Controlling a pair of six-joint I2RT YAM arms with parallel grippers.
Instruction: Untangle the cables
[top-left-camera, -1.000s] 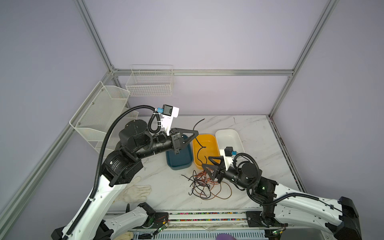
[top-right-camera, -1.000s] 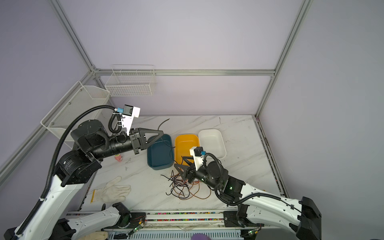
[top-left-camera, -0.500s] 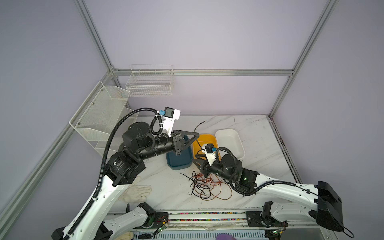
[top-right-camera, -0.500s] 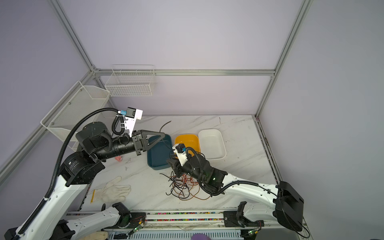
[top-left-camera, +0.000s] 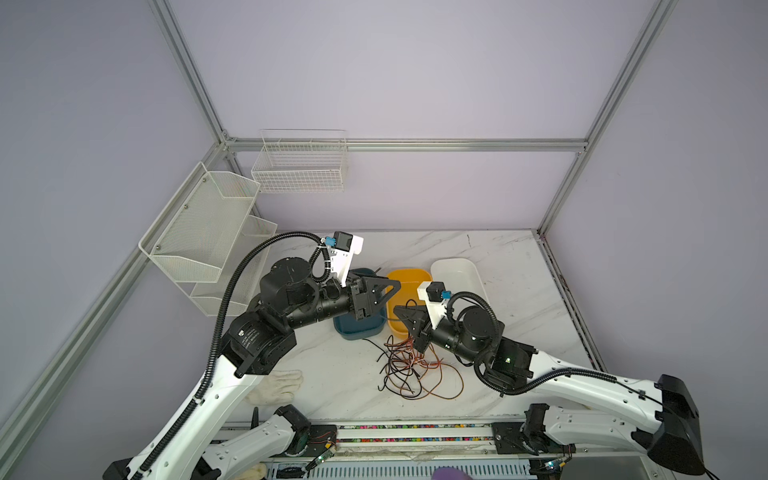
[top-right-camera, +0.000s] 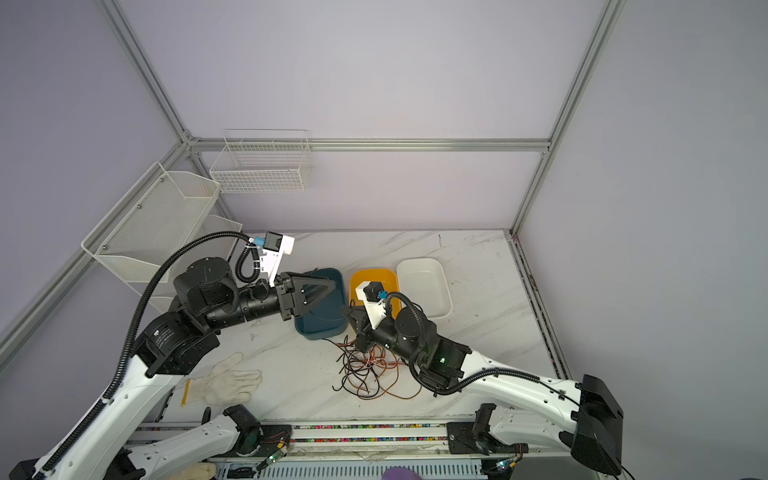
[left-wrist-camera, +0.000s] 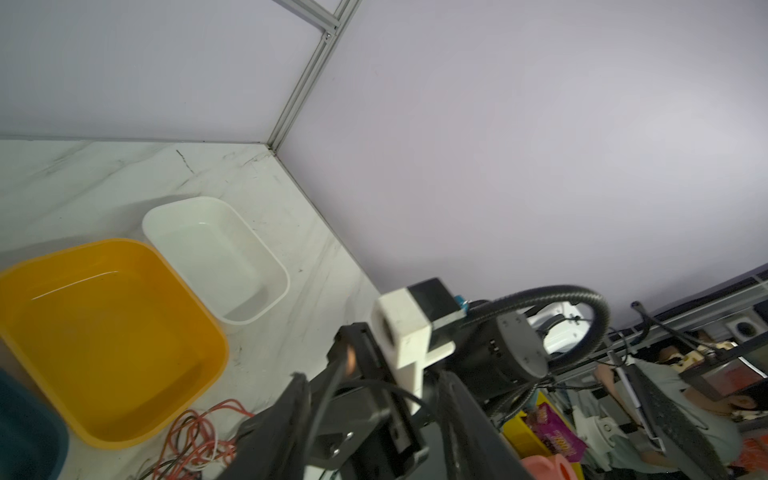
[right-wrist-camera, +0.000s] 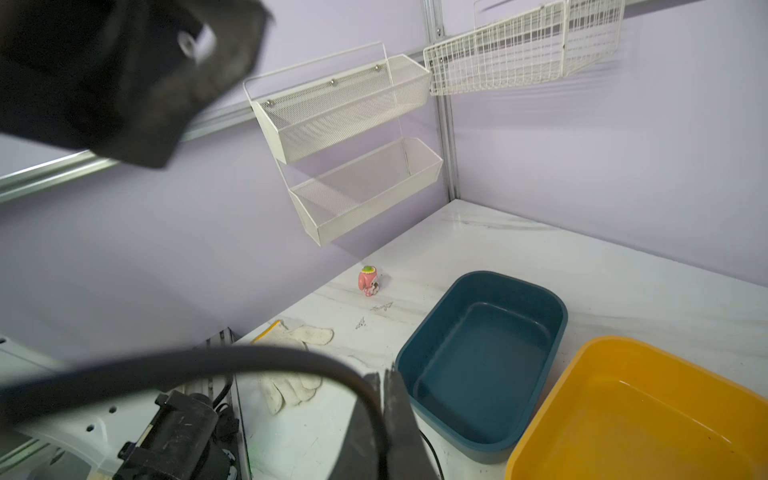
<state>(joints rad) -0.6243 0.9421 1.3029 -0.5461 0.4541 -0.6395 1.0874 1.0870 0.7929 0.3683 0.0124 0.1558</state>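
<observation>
Right wrist view shows the right gripper (right-wrist-camera: 382, 374) clenched. Its two fingers are pressed together on a black cable (right-wrist-camera: 249, 357), which bends away from them in one wide arc close to the camera. In both top views this gripper hangs over the near ends of the blue bin (top-left-camera: 357, 330) and the yellow bin (top-left-camera: 407, 275), and it points toward the left gripper (top-left-camera: 394, 285). The left gripper is released: in the left wrist view its fingers (left-wrist-camera: 286, 415) stand well apart. The other cables (top-left-camera: 415, 370) lie as a tangled heap on the table (top-left-camera: 324, 374), just in front of the two bins. The heap has no single long axis. One loose black end points toward the blue bin, and the widest orange-brown loop reaches out to the right.
</observation>
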